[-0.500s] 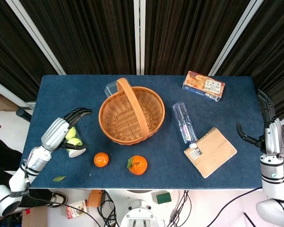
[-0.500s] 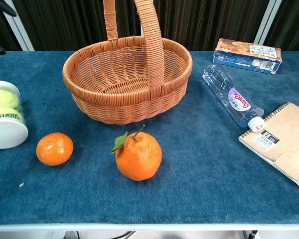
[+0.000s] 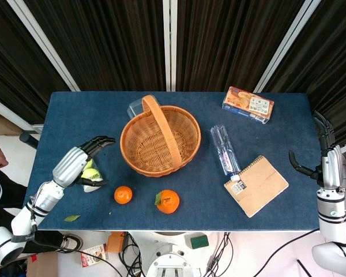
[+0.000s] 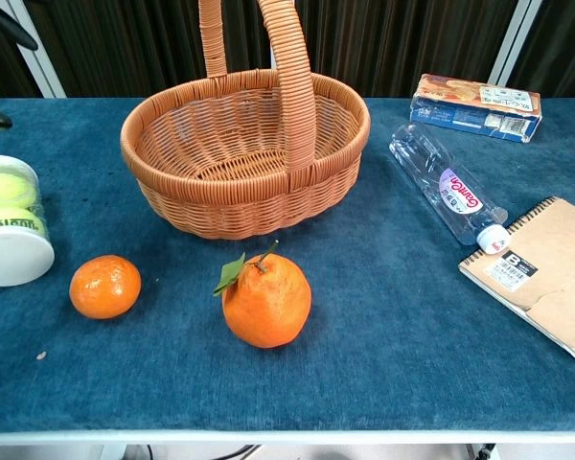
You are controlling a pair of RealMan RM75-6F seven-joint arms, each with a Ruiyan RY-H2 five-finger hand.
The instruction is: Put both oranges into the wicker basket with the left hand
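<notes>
Two oranges lie near the table's front edge: a small one (image 3: 123,194) (image 4: 105,286) and a larger one with a green leaf (image 3: 168,201) (image 4: 266,299). Behind them stands the wicker basket (image 3: 160,141) (image 4: 244,144), nothing visible inside it. My left hand (image 3: 81,163) hovers open over the tennis ball tube, left of the small orange, fingers spread toward the basket. In the chest view only dark fingertips (image 4: 10,24) show at the top left corner. My right hand (image 3: 328,154) is open at the table's right edge, holding nothing.
A tube of tennis balls (image 3: 91,173) (image 4: 10,230) lies under the left hand. A water bottle (image 3: 225,150), a spiral notebook (image 3: 256,185) and a biscuit box (image 3: 248,104) sit to the right. A clear lid (image 3: 136,107) lies behind the basket. A leaf (image 3: 72,218) lies at the front left.
My left hand has barely moved over the tennis ball tube. The oranges, the basket and the right hand have not moved.
</notes>
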